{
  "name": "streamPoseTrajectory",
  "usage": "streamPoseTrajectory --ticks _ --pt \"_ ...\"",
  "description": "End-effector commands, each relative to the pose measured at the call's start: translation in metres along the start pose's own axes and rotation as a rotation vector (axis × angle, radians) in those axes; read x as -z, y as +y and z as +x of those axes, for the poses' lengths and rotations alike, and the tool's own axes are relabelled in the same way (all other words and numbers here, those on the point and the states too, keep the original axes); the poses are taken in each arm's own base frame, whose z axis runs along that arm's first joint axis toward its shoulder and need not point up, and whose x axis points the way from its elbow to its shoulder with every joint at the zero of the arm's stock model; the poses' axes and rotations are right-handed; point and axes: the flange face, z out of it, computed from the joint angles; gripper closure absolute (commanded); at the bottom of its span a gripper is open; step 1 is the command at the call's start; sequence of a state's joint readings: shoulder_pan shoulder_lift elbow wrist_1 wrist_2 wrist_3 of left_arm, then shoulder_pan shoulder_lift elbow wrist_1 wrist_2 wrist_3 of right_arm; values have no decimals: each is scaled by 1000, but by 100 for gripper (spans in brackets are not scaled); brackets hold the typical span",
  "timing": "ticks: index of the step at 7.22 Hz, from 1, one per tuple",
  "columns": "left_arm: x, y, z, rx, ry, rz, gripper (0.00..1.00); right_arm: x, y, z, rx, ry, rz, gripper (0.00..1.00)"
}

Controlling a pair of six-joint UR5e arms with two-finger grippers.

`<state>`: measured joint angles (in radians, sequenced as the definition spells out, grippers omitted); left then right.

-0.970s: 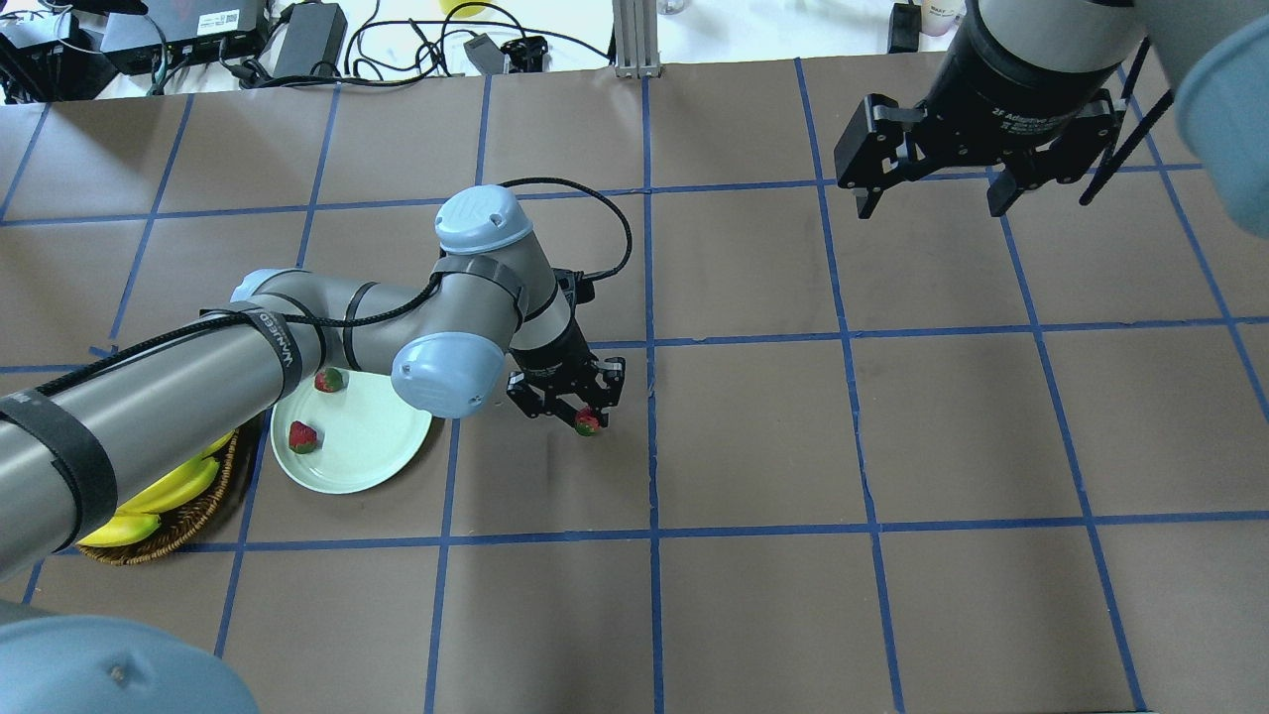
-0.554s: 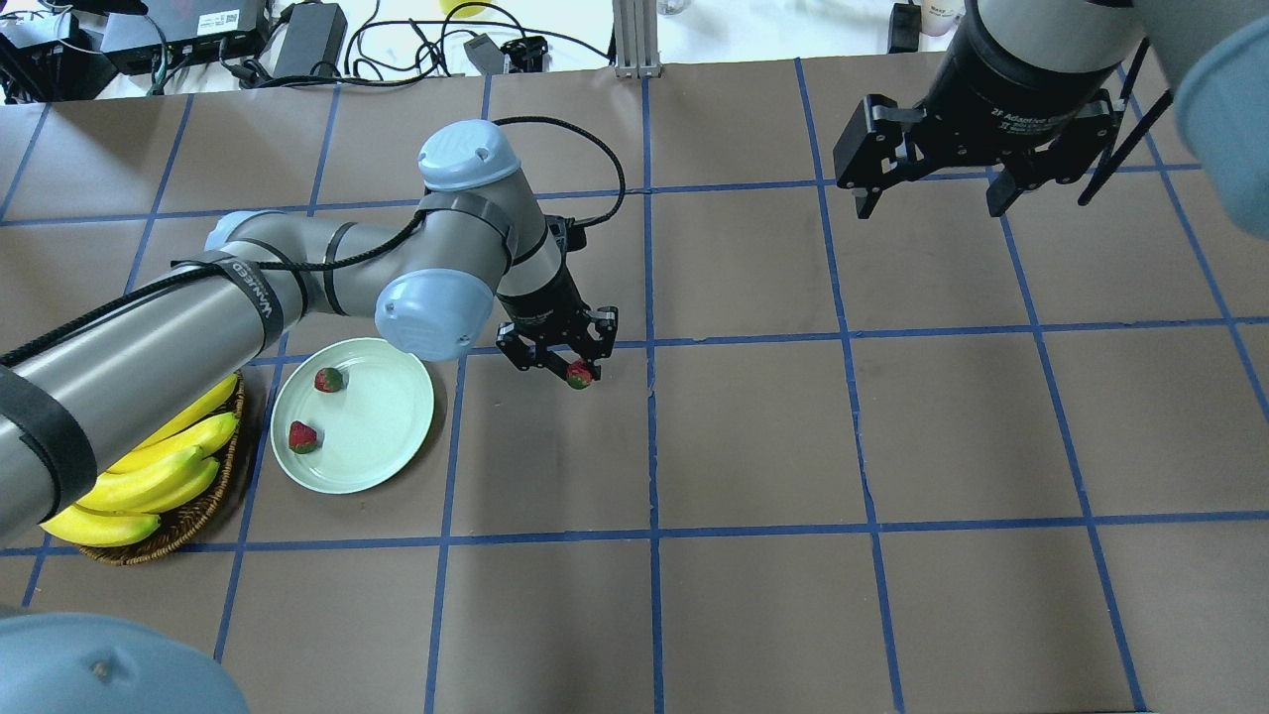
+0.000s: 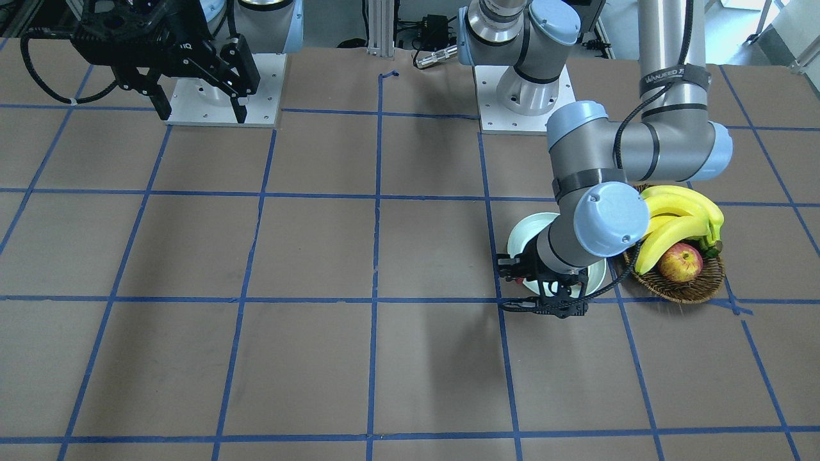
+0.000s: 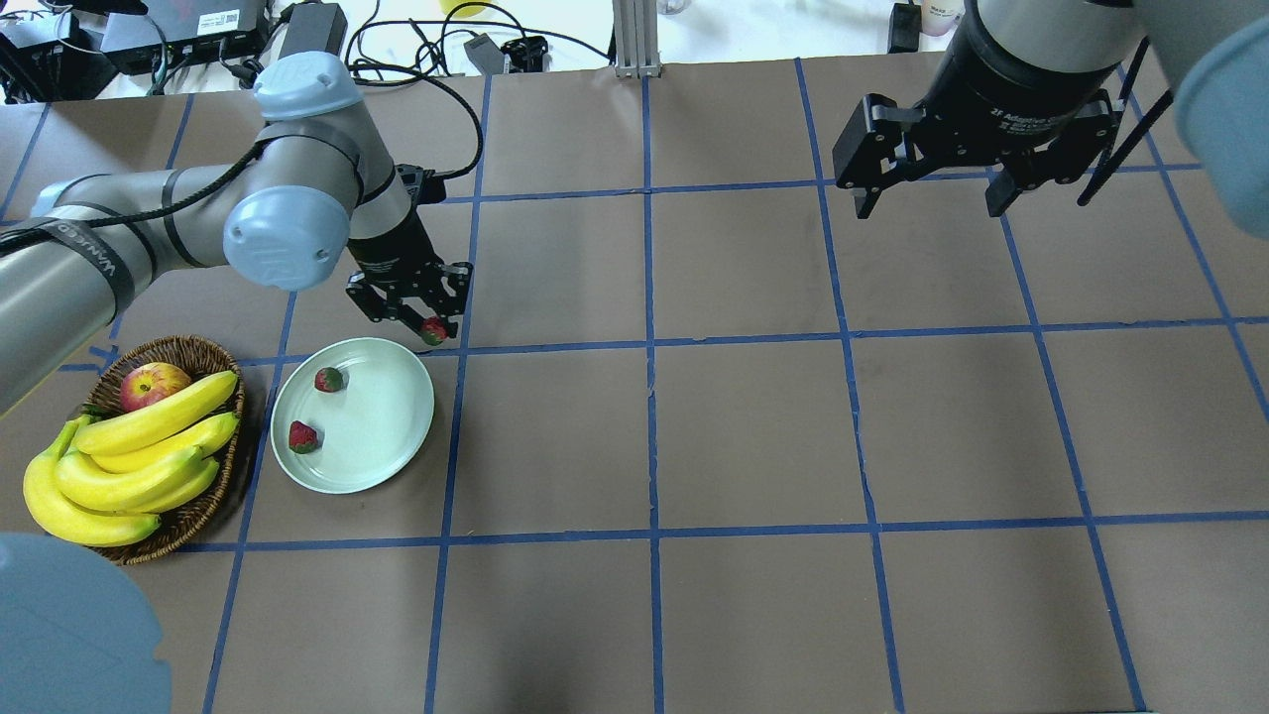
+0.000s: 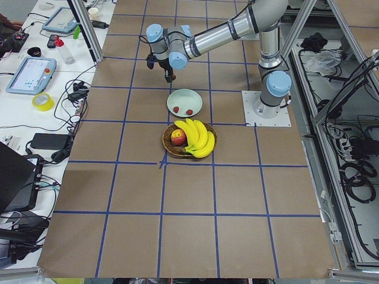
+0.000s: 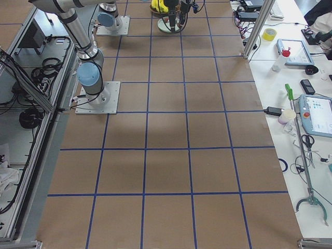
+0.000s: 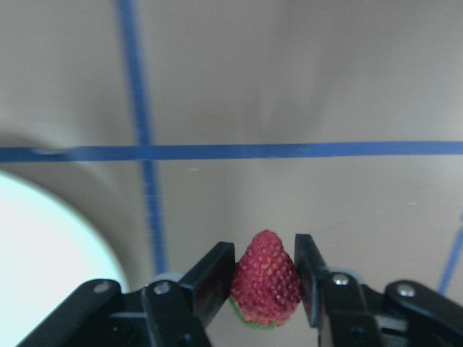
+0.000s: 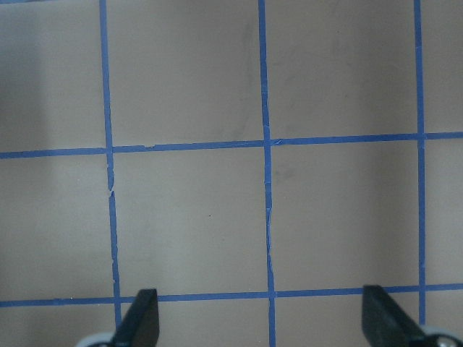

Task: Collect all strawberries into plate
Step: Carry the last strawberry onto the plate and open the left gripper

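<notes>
My left gripper is shut on a small red strawberry. It holds the strawberry above the table, just off the far right rim of the pale mint plate. In the left wrist view the strawberry sits between the fingers, with the plate at lower left. Two more strawberries lie on the plate. My right gripper hangs open and empty high over the far right of the table. Its fingers are spread wide.
A wicker basket with bananas and a red-yellow apple stands left of the plate. Cables and boxes lie beyond the table's far edge. The brown table surface carries a grid of blue tape lines.
My left arm has carried the strawberry leftward and away from the robot, from the middle of the table to the plate's far right rim. The right arm has not moved.
</notes>
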<state>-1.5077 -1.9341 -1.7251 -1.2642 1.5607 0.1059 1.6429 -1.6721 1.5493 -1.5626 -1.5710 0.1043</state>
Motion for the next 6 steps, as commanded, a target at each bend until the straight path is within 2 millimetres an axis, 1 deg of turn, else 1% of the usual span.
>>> streamPoseTrajectory --ticks 1,2,3,4,5,6 --pt "-15 9 -52 -69 -64 -80 100 0 0 0 0 0 -1 0" --pt "-29 16 -56 -94 -72 -116 100 0 0 0 0 0 0 0" --pt "-38 16 -60 -119 -107 -142 100 0 0 0 0 0 0 0" --pt "-40 16 -60 -117 -109 -147 100 0 0 0 0 0 0 0" --pt "-40 17 -59 -113 -103 -149 89 0 0 0 0 0 0 0" --pt "-40 17 -59 -115 -104 -151 48 1 1 -1 1 0 0 0"
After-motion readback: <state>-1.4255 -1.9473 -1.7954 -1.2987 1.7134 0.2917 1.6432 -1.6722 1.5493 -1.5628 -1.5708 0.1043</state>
